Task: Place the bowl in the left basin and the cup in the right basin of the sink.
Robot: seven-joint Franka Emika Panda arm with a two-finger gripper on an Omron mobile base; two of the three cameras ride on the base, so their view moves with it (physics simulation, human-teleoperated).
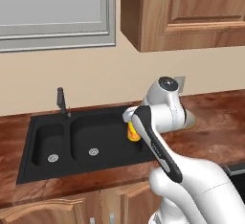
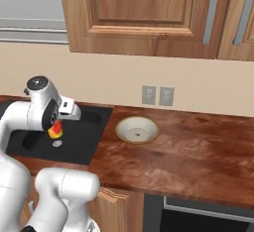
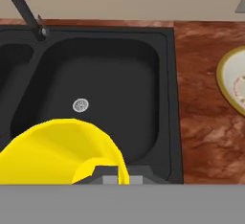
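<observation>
End effector (image 2: pixel 56 127) pinches the cup (image 2: pixel 56 130), jaws pressed tight on its wall, cup lifted in the air. In the right base view the cup hangs under the white hand, yellow with an orange-red patch, above the right basin (image 2: pixel 79 134) of the sink (image 1: pixel 28 163). In the left base view the cup (image 1: pixel 132 132) shows as a yellow-orange bit mostly hidden behind the arm, over the right side of the right basin (image 1: pixel 105 139). Hand view: cup (image 3: pixel 57 153) big and yellow at lower left, tilted, with the right basin (image 3: pixel 105 84) and its silver drain (image 3: pixel 81 105) below it.

Cup looks clear of the basin floor. Left basin (image 1: pixel 48 144) is the narrow one at the far left, round drain (image 1: pixel 52 158) on its bottom. Slim black faucet (image 1: pixel 61 101) stands behind the divider between the basins.

Bowl (image 2: pixel 137 129) sits upright on the brown desk (image 2: pixel 188 151) just right of the sink, cream inside, tan rim, apart from the arm. Its edge (image 3: pixel 232 86) shows at the right of the hand view. Two wall outlets (image 2: pixel 158 95) behind the bowl, wood cabinets (image 2: pixel 144 15) above.
</observation>
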